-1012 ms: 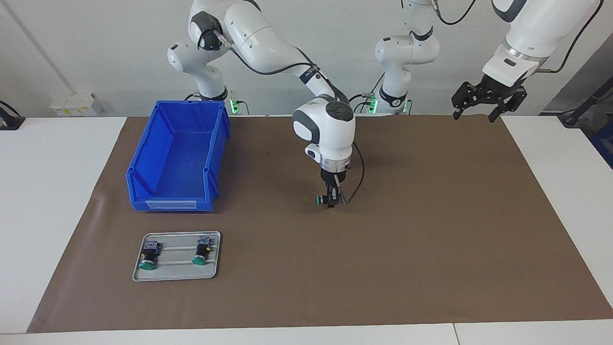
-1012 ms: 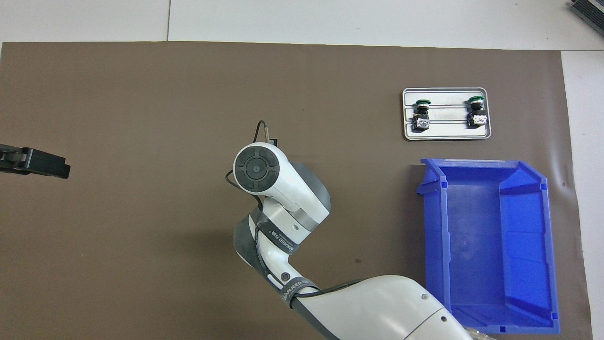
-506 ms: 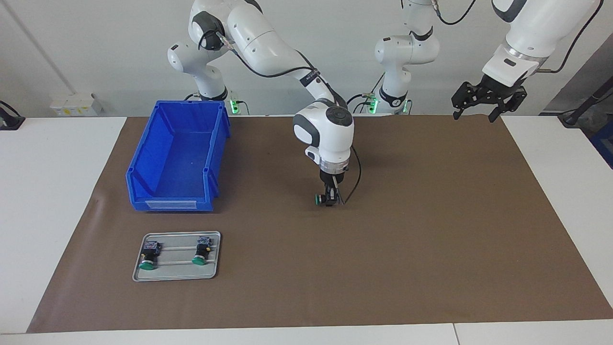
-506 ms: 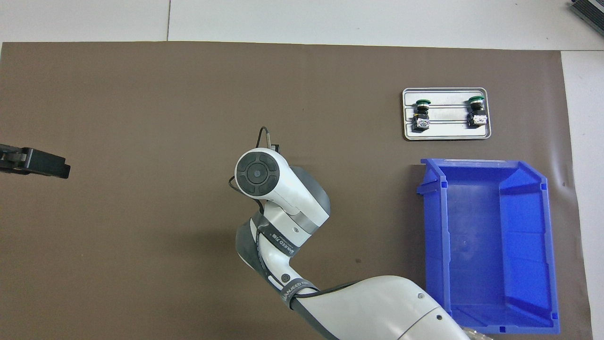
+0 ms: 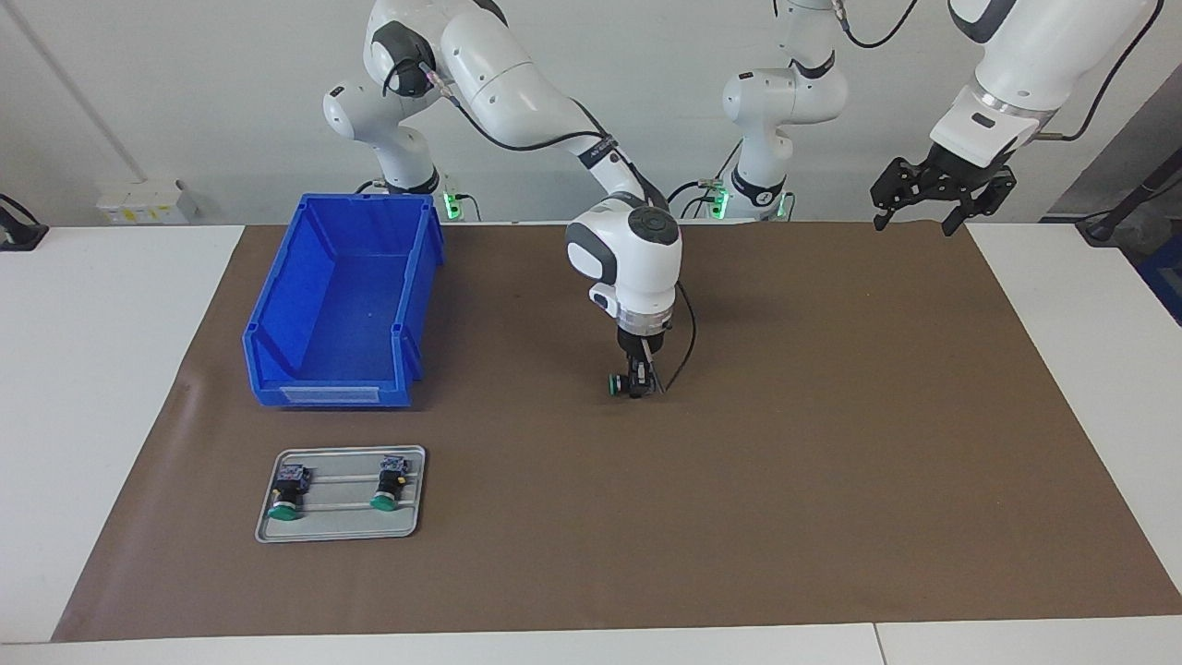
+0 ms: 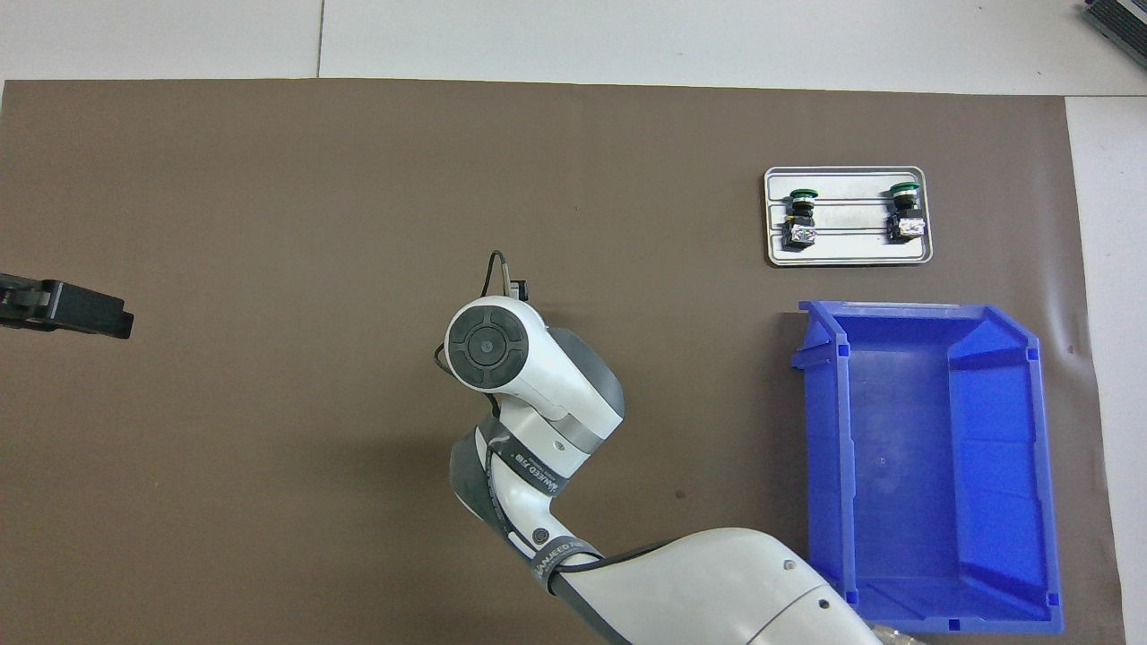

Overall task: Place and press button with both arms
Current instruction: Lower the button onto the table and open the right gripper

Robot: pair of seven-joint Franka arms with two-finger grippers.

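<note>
A button [image 5: 612, 383] with a green cap lies on its side, low at the middle of the brown mat [image 5: 831, 462]. Its cap points toward the right arm's end of the table. My right gripper [image 5: 635, 386] points straight down around its black body. In the overhead view the right arm's wrist [image 6: 488, 339] hides both the button and the gripper. My left gripper [image 5: 914, 224] hangs open and empty, high over the mat at the left arm's end, where that arm waits. Only its tip [image 6: 67, 309] enters the overhead view.
A grey tray [image 5: 342, 528] [image 6: 847, 258] holds two more green-capped buttons [image 5: 286, 506] [image 5: 386, 494]. It lies farther from the robots than the empty blue bin [image 5: 342, 296] [image 6: 932, 466], toward the right arm's end of the table.
The right arm's wrist has shifted slightly toward the robots, while its gripper and the button stay at the same spot on the mat. The left arm has not moved.
</note>
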